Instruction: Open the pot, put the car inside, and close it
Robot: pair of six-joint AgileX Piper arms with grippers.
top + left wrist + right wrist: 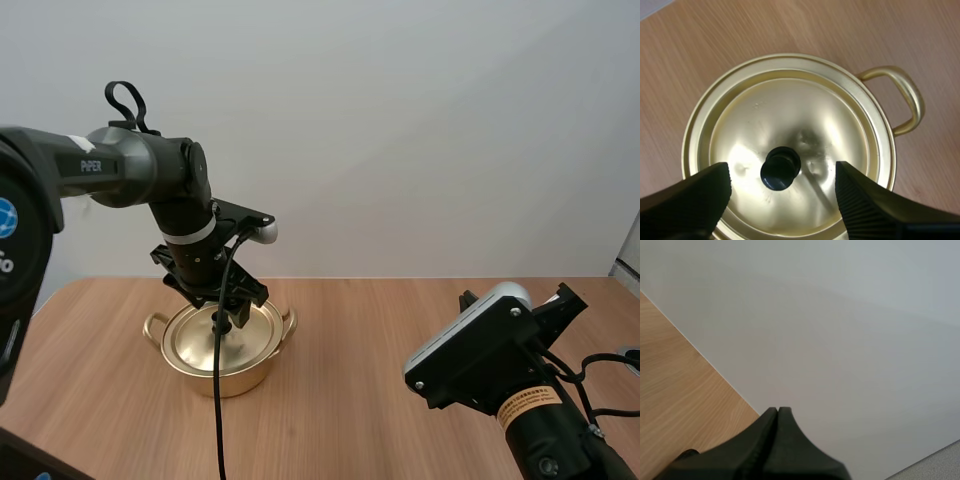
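A: Left fingers (695, 200)?
B: Black, ribbed on the inner faces, spread wide either side of a round black knob (781, 168), not touching it.
A: Around the knob?
B: Domed, glossy golden lid (790, 110), seated on a matching pot (914, 100) with looped handles; wood-grain counter (715, 40) beneath.
A: Right fingers (760, 450)?
B: Pressed together as one dark wedge, near the counter's edge, well apart from the pot.

The high camera sits behind and above the arms, looking forward and down across the wooden table (380, 330) to a white wall (420, 120), with the gold pot (235, 378) at mid-distance. The left wrist camera looks almost straight down, close over that pot's lid (790, 110). The right wrist camera faces the table's edge and the wall, seemingly turned away from the pot.
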